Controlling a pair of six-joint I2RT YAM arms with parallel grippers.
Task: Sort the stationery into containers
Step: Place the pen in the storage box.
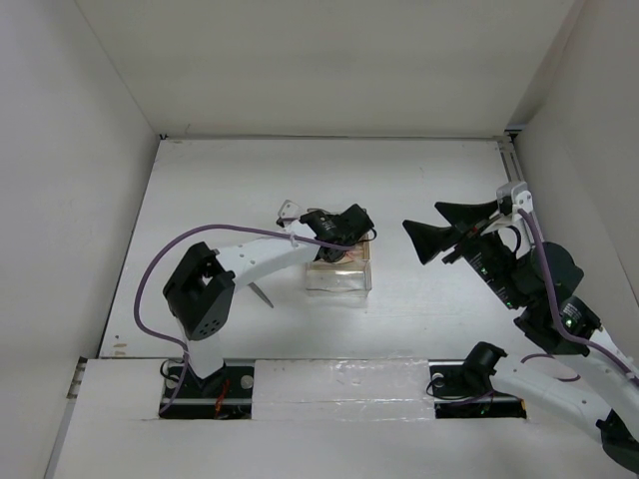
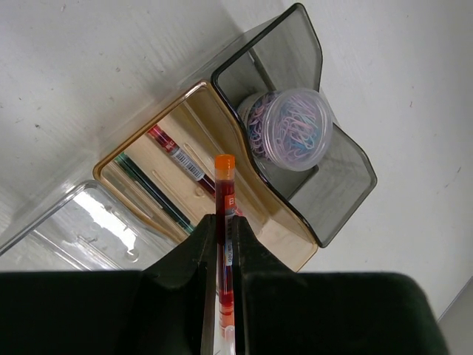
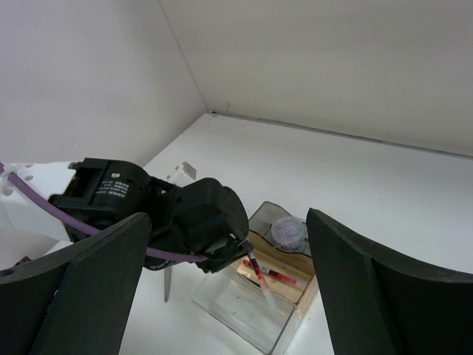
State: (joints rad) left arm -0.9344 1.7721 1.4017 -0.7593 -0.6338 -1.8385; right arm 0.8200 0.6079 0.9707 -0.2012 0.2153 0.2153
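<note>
Our left gripper [image 2: 224, 225] is clenched on a thin red pen [image 2: 225, 177], whose orange cap juts past the fingertips; just below it sits the amber-tan bin [image 2: 277, 225], holding another red pen [image 2: 177, 157] and a dark pen [image 2: 151, 188]; beyond the cap, the smoky grey bin [image 2: 284, 55] holds the round lavender piece [image 2: 295, 129]; the clear bin [image 2: 81, 229] adjoins the amber one's near side; our right gripper [image 1: 421, 218] hangs released, well apart from the bins, grasping nothing.
</note>
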